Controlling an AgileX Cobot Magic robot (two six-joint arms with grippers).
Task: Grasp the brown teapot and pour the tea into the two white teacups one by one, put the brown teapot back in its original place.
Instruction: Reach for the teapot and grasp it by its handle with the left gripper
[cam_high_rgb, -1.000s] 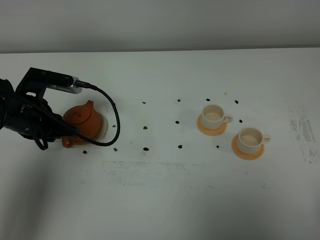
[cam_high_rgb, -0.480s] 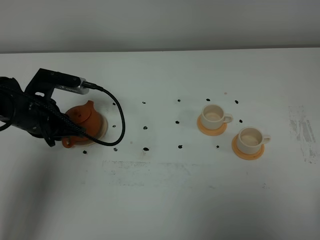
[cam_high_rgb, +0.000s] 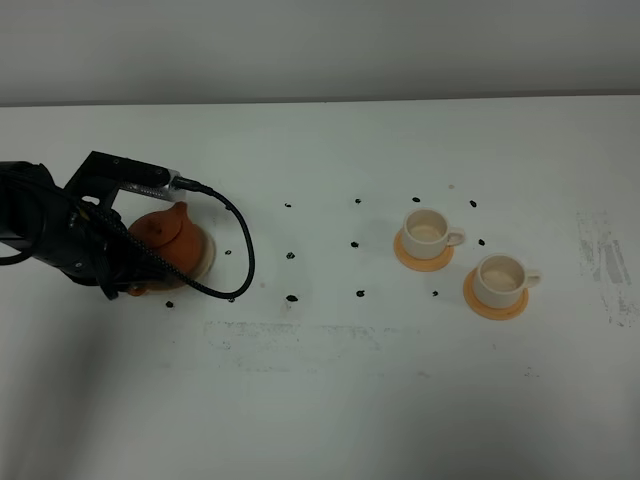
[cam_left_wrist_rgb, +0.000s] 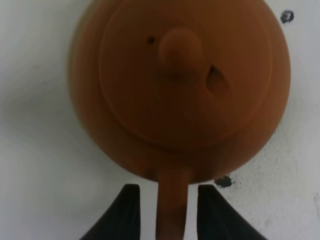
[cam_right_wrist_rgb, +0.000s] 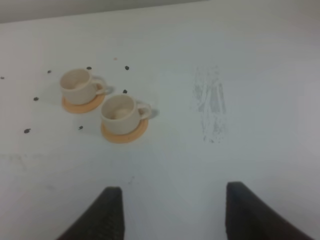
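Brown clay teapot (cam_high_rgb: 170, 238) is seen from up high on its beige saucer (cam_high_rgb: 210, 258), with loads of bare table (cam_high_rgb: 320, 400) before the two white teacups (cam_high_rgb: 428, 229). At the left wrist, the left gripper (cam_left_wrist_rgb: 170, 214) is parted around the handle (cam_left_wrist_rgb: 172, 197), slim gaps left. The right gripper (cam_right_wrist_rgb: 170, 210) is spread wide. The left arm's been slid closer since a second ago.

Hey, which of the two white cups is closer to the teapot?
The rear teacup, the one farther back on the table: it stands nearer the brown teapot than the front teacup, which sits further right.
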